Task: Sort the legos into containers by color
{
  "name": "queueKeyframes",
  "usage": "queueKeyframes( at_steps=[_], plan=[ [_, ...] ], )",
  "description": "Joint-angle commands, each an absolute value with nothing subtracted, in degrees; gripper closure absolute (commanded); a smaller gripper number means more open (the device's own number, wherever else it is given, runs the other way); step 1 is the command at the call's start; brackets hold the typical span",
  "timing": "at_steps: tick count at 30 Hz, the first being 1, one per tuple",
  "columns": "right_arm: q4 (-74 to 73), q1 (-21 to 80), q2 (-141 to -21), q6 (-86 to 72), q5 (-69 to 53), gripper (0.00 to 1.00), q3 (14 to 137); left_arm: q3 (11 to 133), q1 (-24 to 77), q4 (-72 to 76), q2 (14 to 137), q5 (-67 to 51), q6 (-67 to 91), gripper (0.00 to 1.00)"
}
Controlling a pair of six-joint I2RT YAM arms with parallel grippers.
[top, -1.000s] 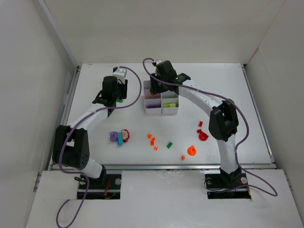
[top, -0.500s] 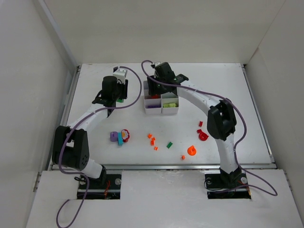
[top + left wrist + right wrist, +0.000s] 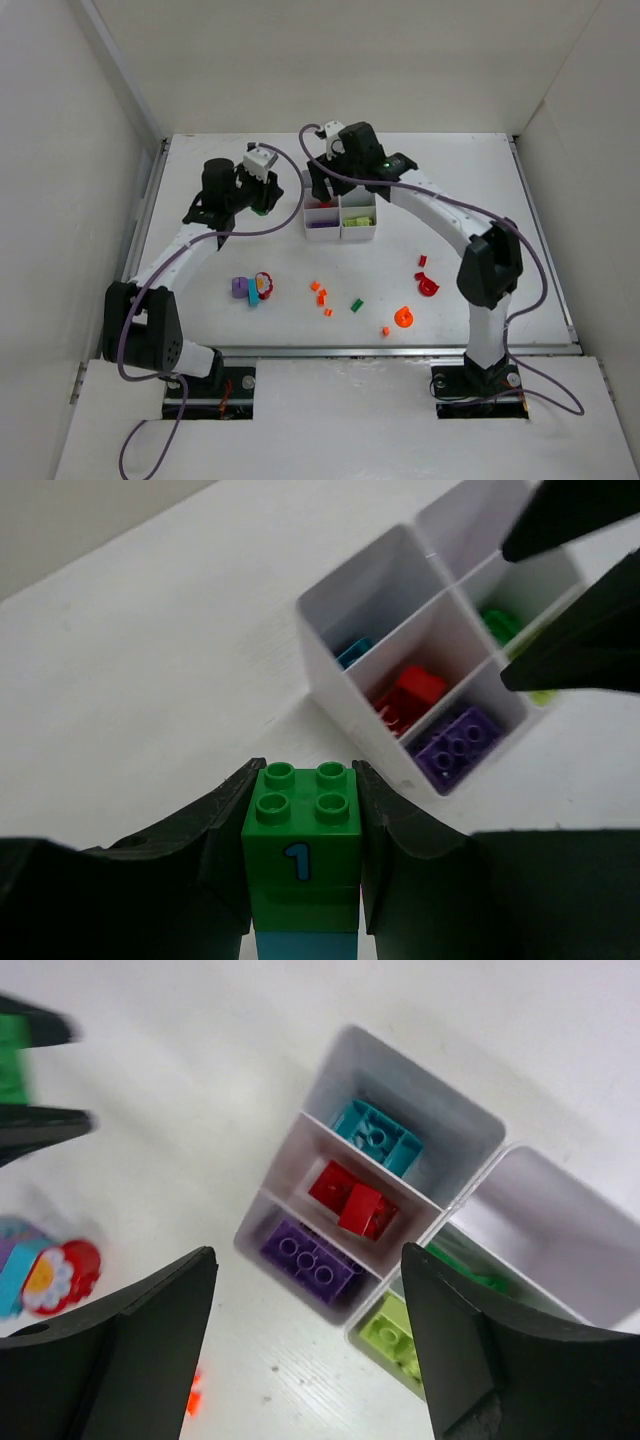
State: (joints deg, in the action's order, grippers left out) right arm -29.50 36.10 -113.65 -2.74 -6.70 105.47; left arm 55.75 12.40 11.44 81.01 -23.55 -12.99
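My left gripper [image 3: 305, 772] is shut on a dark green lego [image 3: 303, 830] marked "1", with a teal brick [image 3: 303, 945] stuck under it. In the top view the left gripper [image 3: 264, 196] hangs just left of the white containers tray [image 3: 340, 238]. My right gripper [image 3: 307, 1255] stands open and empty above the tray [image 3: 262, 1222], hovering over the tray's left column [image 3: 322, 187]. The compartments hold a teal brick [image 3: 378, 1135], red bricks [image 3: 355, 1200], a purple brick [image 3: 312, 1258], lime pieces [image 3: 390, 1335] and dark green pieces [image 3: 470, 1272].
Loose legos lie on the table nearer the arm bases: a purple, teal and red cluster [image 3: 252, 288], small orange bits [image 3: 319, 292], a green brick [image 3: 356, 304], an orange round piece [image 3: 403, 317] and red pieces [image 3: 427, 285]. White walls enclose the table.
The right gripper's jaws have spread wide over the tray. The left arm has swung so that its gripper, still holding the green lego, points toward the tray.
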Motion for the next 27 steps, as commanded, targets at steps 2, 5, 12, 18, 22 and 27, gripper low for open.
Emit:
queueKeyframes(
  at_steps=[2, 5, 12, 18, 22, 27],
  plan=[
    [-28.46, 36.65, -102.67, 14.28, -16.25, 0.20, 102.50, 56.50, 8.35, 18.80, 77.17, -52.16, -18.89, 1.00],
    [-30.67, 36.65, -98.81, 19.76, -21.52, 0.25, 98.55, 60.62, 7.73, 18.20, 79.88, -67.29, -21.27, 1.00],
    [-22.80, 35.95, -92.91, 23.03, -34.34, 0.28, 93.52, 70.02, 8.26, 30.67, 86.04, -75.67, -2.64, 1.00],
    [-8.00, 32.17, -92.54, 13.36, -49.02, 0.28, 94.20, 78.65, 10.01, 42.08, 89.11, -75.67, 6.92, 1.00],
    [-7.39, 32.17, -96.50, 10.03, -51.33, 0.28, 100.80, 81.64, 11.16, 52.38, 89.82, -73.40, 18.89, 1.00],
    [2.44, 31.64, -96.94, 3.10, -53.00, 0.28, 101.95, 81.56, 13.62, 54.23, 88.08, -72.52, 18.90, 1.00]
  ],
)
